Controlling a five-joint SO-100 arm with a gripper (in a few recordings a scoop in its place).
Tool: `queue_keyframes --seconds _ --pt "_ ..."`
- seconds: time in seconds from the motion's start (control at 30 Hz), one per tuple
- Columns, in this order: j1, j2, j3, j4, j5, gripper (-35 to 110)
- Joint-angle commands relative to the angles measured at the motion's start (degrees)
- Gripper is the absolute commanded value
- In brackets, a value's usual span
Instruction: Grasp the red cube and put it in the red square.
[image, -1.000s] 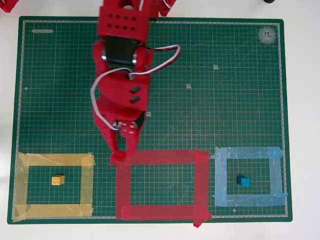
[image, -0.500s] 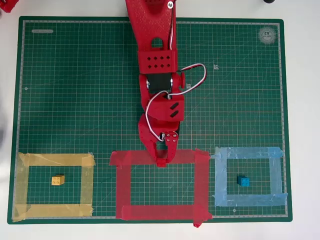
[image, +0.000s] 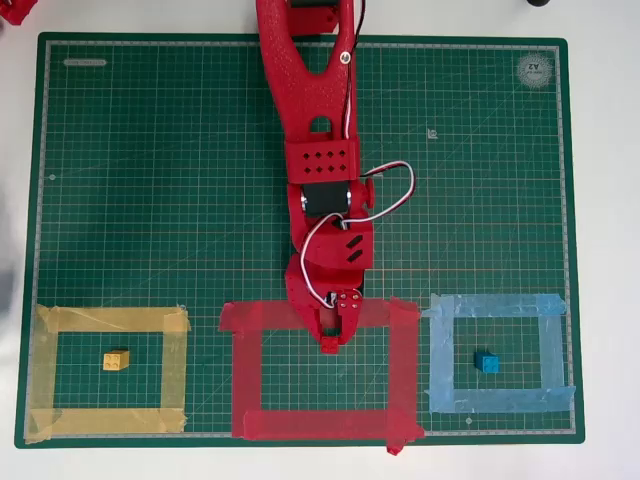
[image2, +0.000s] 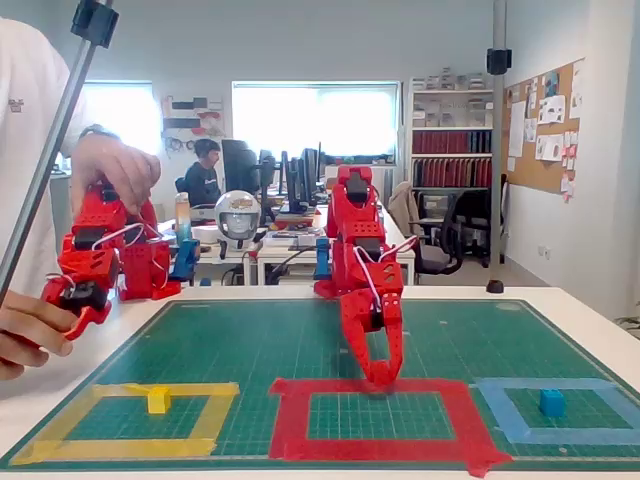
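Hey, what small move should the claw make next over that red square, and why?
Probably ease the claw a little deeper into the red square before opening. Its tips sit at the frame's top tape strip in the overhead view, and the red cube seems pinched, only just over the green inside.

Three tape frames on the green mat (image: 150, 200): one yellow frame (image: 45, 375), one red square (image: 245, 375), one light-blue frame (image: 440, 360). Three visible cubes: one yellow cube (image: 116, 360), one blue cube (image: 487, 363), one red cube.

In the overhead view the arm (image: 322, 190) has swung from the left corner of the red square (image: 320, 370) to the right, and then stretched forward. Its fingers (image: 331, 341) now reach past the top tape strip, over the inner edge.
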Motion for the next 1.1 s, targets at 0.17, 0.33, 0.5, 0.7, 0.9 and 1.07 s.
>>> queue_keyframes --seconds 0.17,0.33,0.5,0.7,0.9,1.07 --pt "-0.44 0.62 -3.34 0.97 -0.18 -2" --pt "0.26 0.35 -3.25 0.97 -1.14 -1" --pt "0.53 0.00 -3.25 0.97 -1.93 -1" --pt "1.05 0.00 -2.37 0.97 -4.83 0" --pt "2.37 0.09 -1.41 0.97 -8.00 0" --pt "3.60 0.09 -0.79 0.88 -10.11 1"
